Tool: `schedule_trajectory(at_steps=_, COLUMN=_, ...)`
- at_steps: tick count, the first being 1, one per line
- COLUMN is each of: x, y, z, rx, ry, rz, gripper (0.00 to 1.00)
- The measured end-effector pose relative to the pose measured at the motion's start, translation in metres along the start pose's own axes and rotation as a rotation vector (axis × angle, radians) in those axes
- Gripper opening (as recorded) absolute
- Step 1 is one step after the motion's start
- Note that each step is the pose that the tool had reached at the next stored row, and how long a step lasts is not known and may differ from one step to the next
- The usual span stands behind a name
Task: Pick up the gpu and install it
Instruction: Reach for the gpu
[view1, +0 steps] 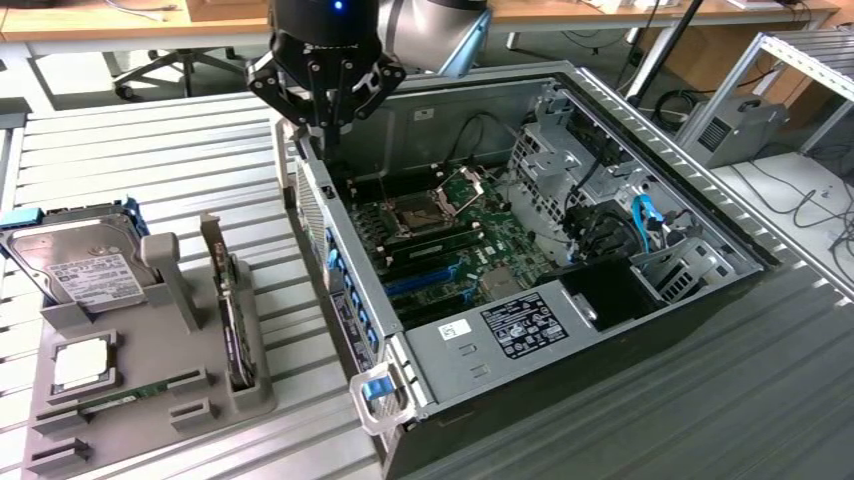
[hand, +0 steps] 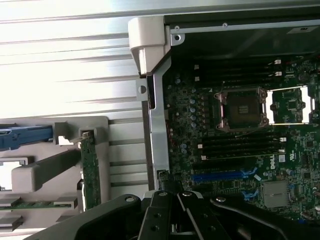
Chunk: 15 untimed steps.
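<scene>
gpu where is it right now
The gpu stands on edge in the grey holder at the exterior view's left, between the hard drive and the open computer case.

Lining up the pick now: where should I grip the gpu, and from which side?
Probably its top long edge, from straight above: the gpu stands on edge in the gray holder, whose walls cover its lower part, leaving the upper edge free.

Slatted metal table (view1: 160, 160), wooden desks (view1: 134, 20) behind, chair base (view1: 171, 68), floor cables (view1: 814, 205)
</scene>
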<state>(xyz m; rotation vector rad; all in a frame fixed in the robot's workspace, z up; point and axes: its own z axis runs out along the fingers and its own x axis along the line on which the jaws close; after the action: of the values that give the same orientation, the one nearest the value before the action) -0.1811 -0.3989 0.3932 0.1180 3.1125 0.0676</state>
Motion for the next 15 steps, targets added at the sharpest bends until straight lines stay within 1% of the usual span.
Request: schedule_trajectory(at_steps=15, x=0.0051, y=-0.0004, z=-0.0001, rx=0.0, ry=0.0, rz=0.0, gripper=0.11)
